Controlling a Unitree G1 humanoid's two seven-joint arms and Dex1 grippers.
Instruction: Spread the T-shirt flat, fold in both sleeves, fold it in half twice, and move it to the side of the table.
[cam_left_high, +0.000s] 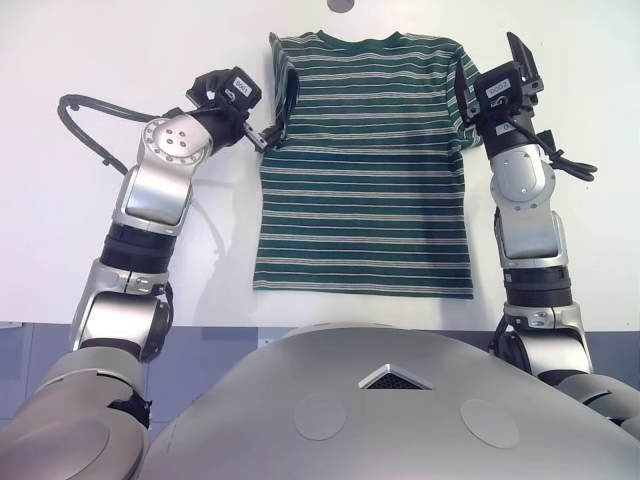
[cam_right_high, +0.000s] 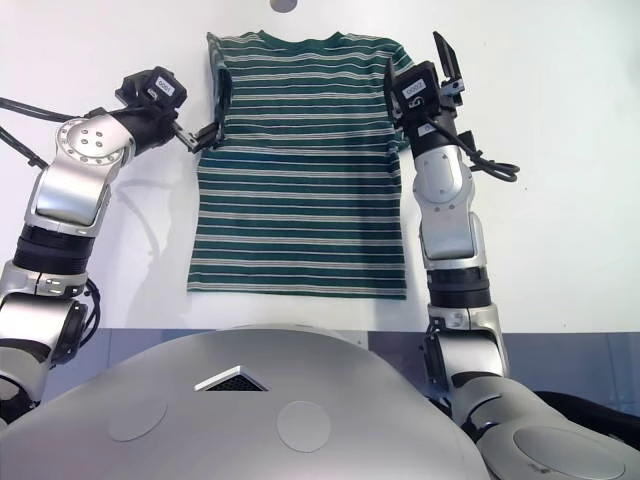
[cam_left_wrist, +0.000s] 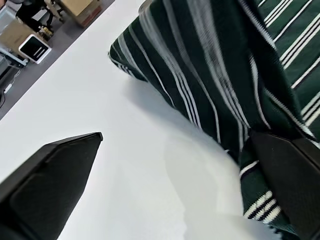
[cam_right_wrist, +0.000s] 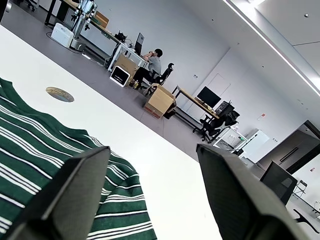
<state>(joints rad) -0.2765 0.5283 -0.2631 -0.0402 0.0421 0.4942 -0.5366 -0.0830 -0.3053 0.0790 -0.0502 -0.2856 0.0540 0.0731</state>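
T-shirt (cam_left_high: 365, 170): flat on table (cam_left_high: 90, 40). L gripper (cam_left_high: 265, 135): fingers spread, one touching sleeve edge. R gripper (cam_left_high: 487, 58): fingers released, wide, over opp. edge. Table runs wide beyond outer fingers.

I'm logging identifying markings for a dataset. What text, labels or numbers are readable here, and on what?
Left arm's white sticker, behind the left gripper: dark print, too small to read.
Right arm's white sticker, behind the right gripper: dark print, too small to read.
Striped T-shirt: no print, stripes only.
Nothing can be quoted.
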